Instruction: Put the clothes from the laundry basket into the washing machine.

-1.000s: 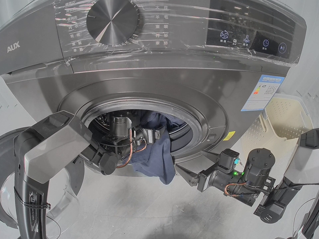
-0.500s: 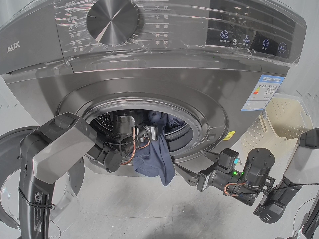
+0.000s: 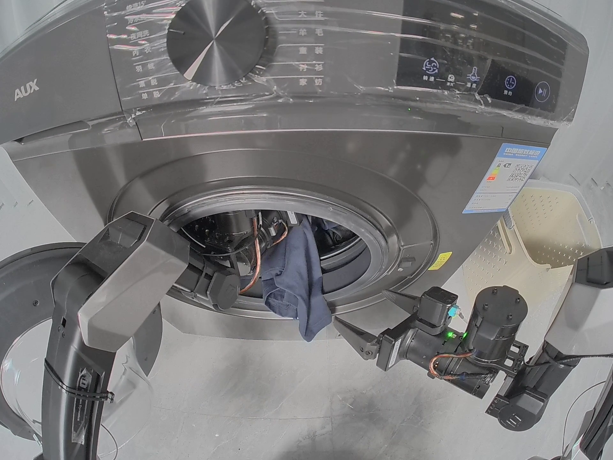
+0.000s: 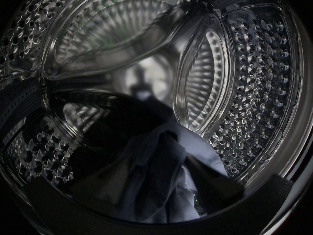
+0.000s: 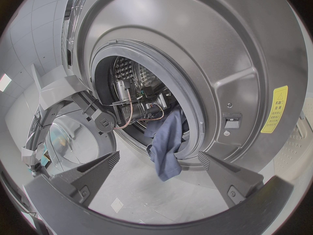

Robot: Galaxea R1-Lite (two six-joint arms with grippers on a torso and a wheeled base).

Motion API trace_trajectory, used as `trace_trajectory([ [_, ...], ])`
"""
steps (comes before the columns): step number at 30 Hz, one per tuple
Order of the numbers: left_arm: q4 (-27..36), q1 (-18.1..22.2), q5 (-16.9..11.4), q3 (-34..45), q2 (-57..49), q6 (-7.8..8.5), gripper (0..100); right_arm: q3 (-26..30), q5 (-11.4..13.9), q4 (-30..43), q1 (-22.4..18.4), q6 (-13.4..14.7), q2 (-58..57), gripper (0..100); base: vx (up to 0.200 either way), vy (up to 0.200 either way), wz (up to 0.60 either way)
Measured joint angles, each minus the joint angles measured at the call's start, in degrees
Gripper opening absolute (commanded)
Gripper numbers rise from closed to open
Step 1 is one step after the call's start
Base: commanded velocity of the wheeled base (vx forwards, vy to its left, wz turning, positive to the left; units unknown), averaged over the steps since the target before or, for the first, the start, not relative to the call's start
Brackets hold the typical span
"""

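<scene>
My left gripper is inside the drum of the washing machine, partly open at the navy garment. The long axis of the garment runs from the jaws down and outward over the lower rim of the door opening, and its tail hangs outside. My right gripper is released, just to the right of this tail and nearer to it. Cloth partly buries the left fingers. The laundry basket is cut off.

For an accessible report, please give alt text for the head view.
The left arm extends into the open washing machine drum, its gripper partly open at a navy garment that hangs over the door rim. The open right gripper sits below the opening, near a cream laundry basket.
</scene>
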Motion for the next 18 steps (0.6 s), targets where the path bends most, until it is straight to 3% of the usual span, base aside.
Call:
trace_trajectory([
  [8,6.6,-1.5,-2.2,10.4,-3.9,-0.62,100,0.1,0.0,0.0,0.1,0.0,0.1,100,0.0,0.0,0.0],
  [16,10.4,-3.0,-3.7,15.8,-7.1,0.17,100,0.1,0.0,0.0,0.1,0.0,0.3,100,0.0,0.0,0.0],
  [17,10.5,-3.0,-3.7,15.9,-6.9,0.68,0,0.1,0.0,0.0,0.1,0.0,0.3,100,0.0,0.0,0.0],
  [18,10.5,-2.9,-3.7,16.0,-6.8,1.15,0,0.1,0.0,0.0,0.1,0.0,0.3,100,0.0,0.0,0.0],
])
